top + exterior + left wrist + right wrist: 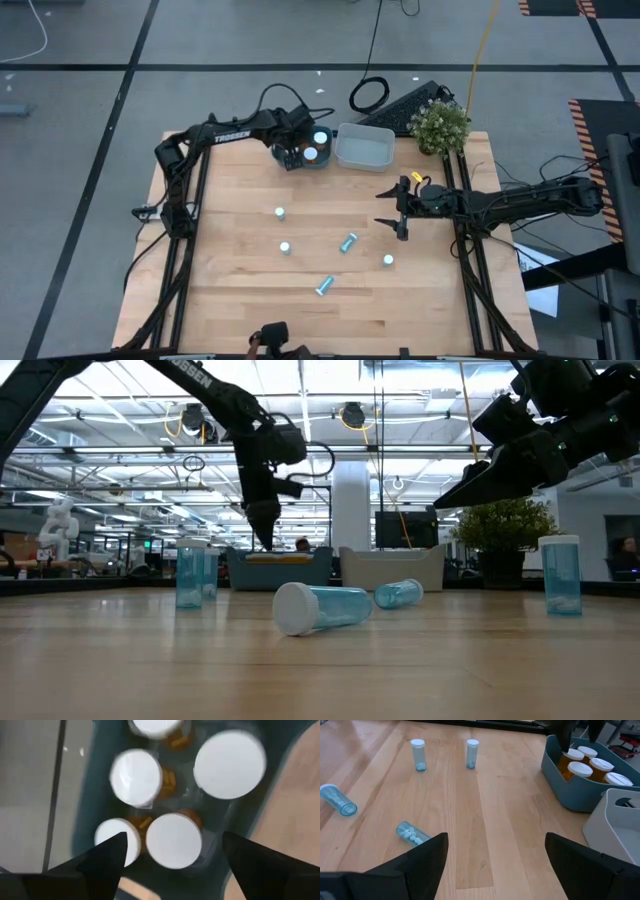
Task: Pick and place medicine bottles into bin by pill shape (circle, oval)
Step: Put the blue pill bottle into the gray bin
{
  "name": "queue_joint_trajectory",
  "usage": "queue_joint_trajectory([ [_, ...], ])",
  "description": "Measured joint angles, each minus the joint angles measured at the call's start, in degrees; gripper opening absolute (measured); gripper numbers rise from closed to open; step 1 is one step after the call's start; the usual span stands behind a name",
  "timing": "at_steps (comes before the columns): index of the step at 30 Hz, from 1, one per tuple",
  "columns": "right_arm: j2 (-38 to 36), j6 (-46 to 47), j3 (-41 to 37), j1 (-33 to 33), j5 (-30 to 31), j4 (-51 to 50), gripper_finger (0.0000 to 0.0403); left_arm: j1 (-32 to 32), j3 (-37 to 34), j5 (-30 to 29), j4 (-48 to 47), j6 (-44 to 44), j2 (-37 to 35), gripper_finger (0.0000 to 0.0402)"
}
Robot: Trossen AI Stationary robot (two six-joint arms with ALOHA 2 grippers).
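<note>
Five pale-blue bottles (348, 241), five orange white-capped bottles (579, 771), two bins (364, 149)

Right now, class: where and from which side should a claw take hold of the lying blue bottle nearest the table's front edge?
Grip the lying blue bottle across its round body, mid-length, coming straight down from above. It lies on its side, so its curved flanks face both fingers and its white cap points sideways.

From overhead the left gripper (292, 150) covers part of the blue bin (322, 158), hiding some orange bottles (136, 777). One bottle (155, 726) is cut off by the left wrist view's edge. Pill shapes can be made out in the wrist views.
</note>
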Motion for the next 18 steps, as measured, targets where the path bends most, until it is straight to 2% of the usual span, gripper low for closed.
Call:
queue_joint_trajectory([
  [7, 0.02, 2.2, 0.0, 0.1, -0.47, 0.0, 0.0325, -2.74, 0.0, 0.02, -1.28, -3.39, -7.14, 0.0321],
  [10, 0.04, 4.57, 0.0, 0.09, -4.04, 0.23, 0.0325, -5.24, 0.04, 0.1, -3.03, -6.7, -10.46, 0.0307],
  [15, 2.09, 7.6, 1.24, 0.57, -8.82, 0.89, 0.0316, -11.48, 0.0, 0.02, -4.85, -11.66, -13.13, 0.0282],
  [18, 5.26, 6.51, 2.71, 2.71, -9.22, 0.83, 0.0305, -15.91, 0.0, -0.62, -4.75, -13.22, -13.16, 0.0268],
])
